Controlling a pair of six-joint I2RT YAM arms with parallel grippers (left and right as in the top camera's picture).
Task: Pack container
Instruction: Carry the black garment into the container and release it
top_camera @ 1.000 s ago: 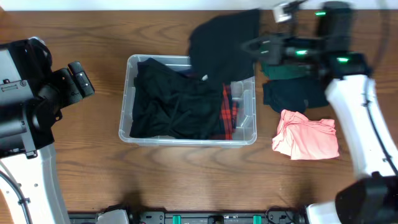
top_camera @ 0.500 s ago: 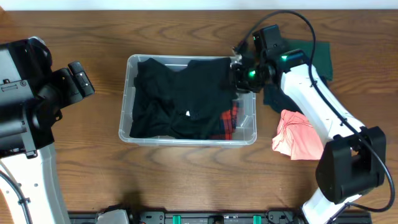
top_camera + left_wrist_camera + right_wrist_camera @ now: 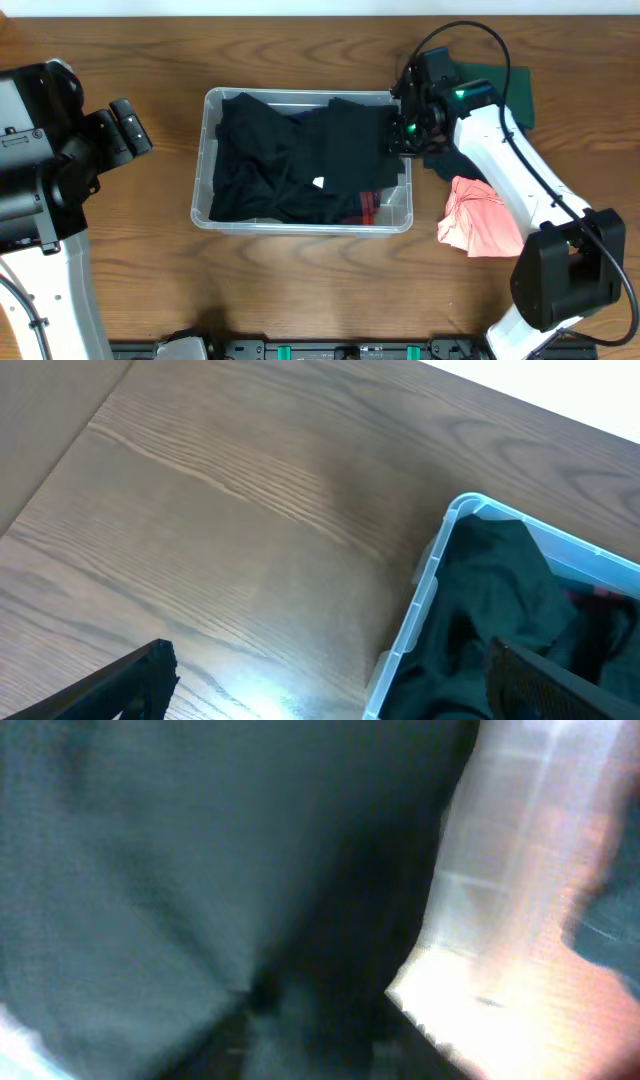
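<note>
Table [image 3: 300, 290]: brown wood; container [image 3: 300, 224] at centre, full of black clothes [image 3: 280, 160].
Left gripper [image 3: 132, 128]: 9 o'clock of container, jaws wide apart, empty.
Right gripper [image 3: 405, 135]: at container's 2 o'clock corner, over clothes; view blurred, grip cannot be told.
Pink cloth [image 3: 490, 220]: 4 o'clock of container.

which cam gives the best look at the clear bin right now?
Overhead: nearly the whole container shows, with black clothes inside. Left wrist catches only one corner and part of its rim. Right wrist is blurred and mostly dark; a pale patch may be its wall.
</note>
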